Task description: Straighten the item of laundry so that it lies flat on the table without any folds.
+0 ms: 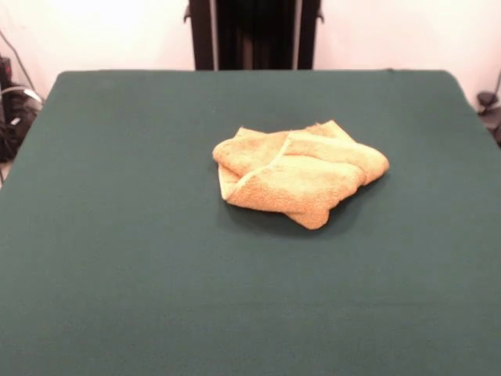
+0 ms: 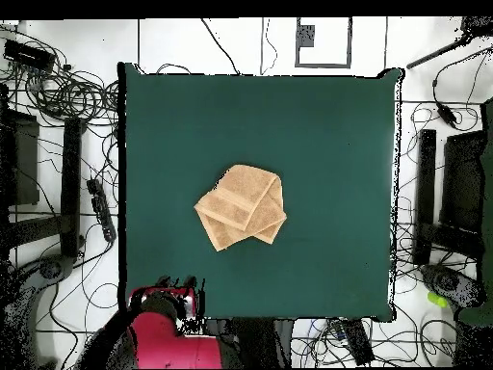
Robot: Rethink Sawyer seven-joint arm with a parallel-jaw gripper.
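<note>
The orange-yellow terry towel (image 1: 300, 176) lies crumpled near the middle of the dark green table (image 1: 117, 258). It is folded over itself in several overlapping layers, with a paler hem running across its top. In the overhead view the towel (image 2: 243, 206) sits at the table's (image 2: 327, 125) centre as a bunched, roughly diamond-shaped heap. The robot's red arm (image 2: 168, 328) is drawn back beyond the table's bottom edge in the overhead view. The gripper itself shows only in the overhead view, at the table's bottom-left edge.
The black pedestal (image 1: 254, 33) stands behind the table's far edge in the front view. Cables and dark equipment (image 2: 58, 145) lie on the floor around the table on both sides.
</note>
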